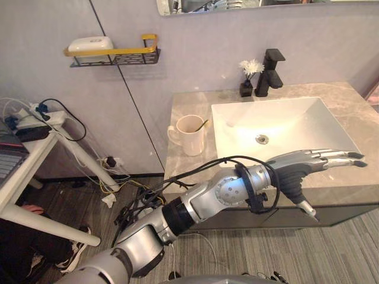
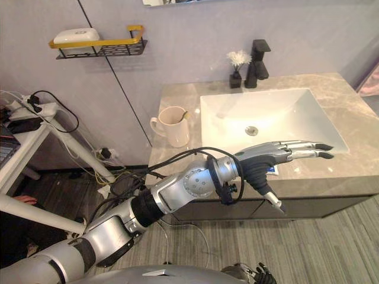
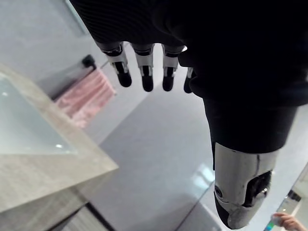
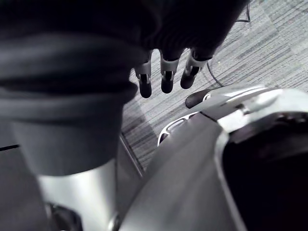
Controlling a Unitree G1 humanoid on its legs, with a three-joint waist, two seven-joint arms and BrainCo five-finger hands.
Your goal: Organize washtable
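Lower right of the left eye view: left hand (image 1: 311, 160) held out flat over the front rim of the washtable (image 1: 186, 106), fingers (image 3: 147, 77) straight and together, thumb pointing down, nothing in it. Its wrist view looks past the fingertips at a pink towel (image 3: 86, 96) on a wall bar. Right hand (image 4: 167, 77) hangs over the floor, fingers relaxed, empty.

Things to tidy, none held:
- cream mug (image 1: 190, 136), centre of frame, upright on the counter just beside the edge of the sink basin (image 1: 296, 115), handle toward frame left. A thin gold-coloured stick (image 1: 203, 125) leans in it; probably a toothbrush or spoon, too small to tell.
- black tap (image 1: 269, 72) and a small dark vase (image 1: 247, 89) with a white flower, side by side at the back of the counter, upper centre-right.
- wall shelf (image 1: 115, 57), upper left, carrying a white box (image 1: 90, 44).

Stage (judgement): no object touched yet; the left hand is well apart from the mug.

Risks:
1. The hand must travel toward frame left to reach the mug. Flat fingers arriving side-on would push rather than grasp, and the mug could tip or slide into the basin.
2. The handle faces away from the approach, so a body grasp is needed; a glazed wall may slip.
3. The down-pointing thumb may catch the counter's front edge if the hand drops while pulling back.
4. Tilting the mug would spill the stick.
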